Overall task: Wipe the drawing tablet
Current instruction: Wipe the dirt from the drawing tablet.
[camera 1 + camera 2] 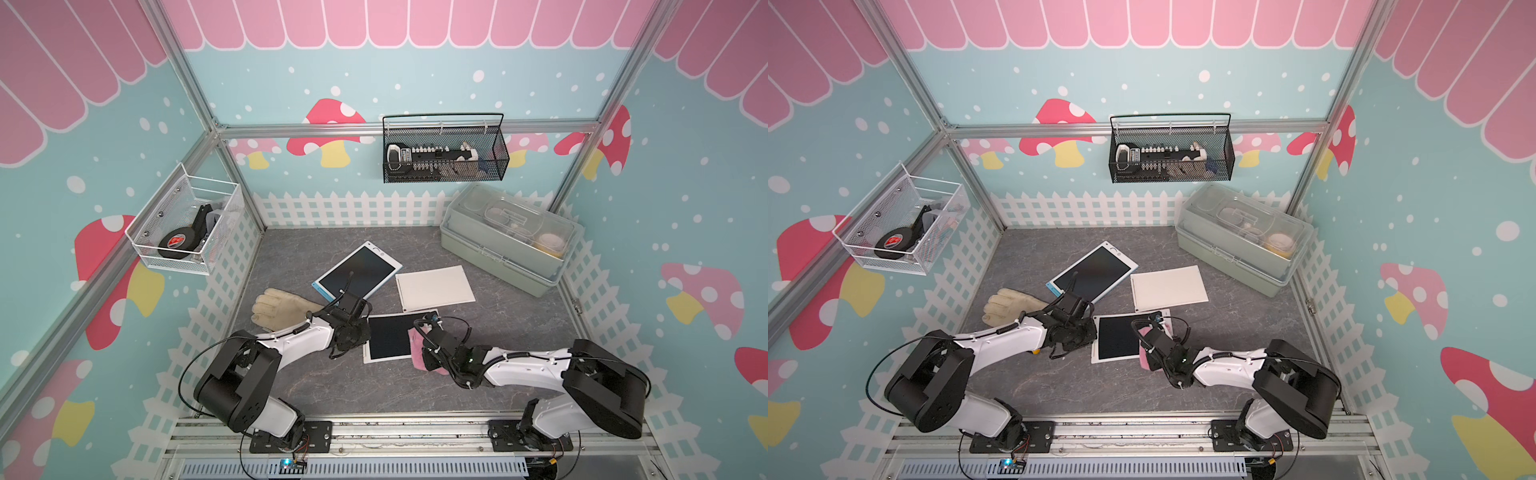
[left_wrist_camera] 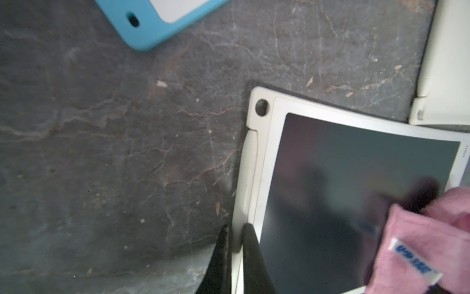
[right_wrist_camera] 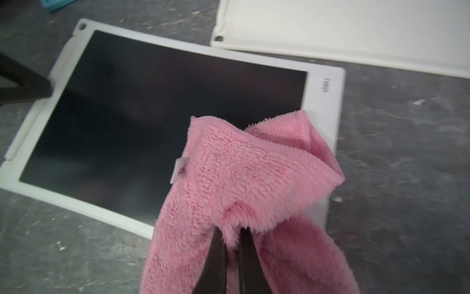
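Here drawing tablet [image 3: 165,107] edge between left jaws, cloth [image 3: 241,165] atop.

This is a robot test cell in a lab, dressed up as a toy garden. An aluminium frame [image 1: 291,132] boxes it in. The walls [image 1: 270,83] are printed panels of mushrooms, a pink awning and a white picket fence. The floor [image 1: 332,374] is a grey stone-look mat. A left arm [image 1: 291,340] and a right arm [image 1: 519,365] are fixed to a metal rail [image 1: 415,432] at the front, with cables and a small circuit board [image 1: 286,462] exposed. A white basket [image 1: 166,208] and a black basket [image 1: 444,172] of odds and ends hang from the frame. Props lie about: a tablet [image 1: 388,338], a glove [image 1: 278,309] and a lidded box [image 1: 498,249].
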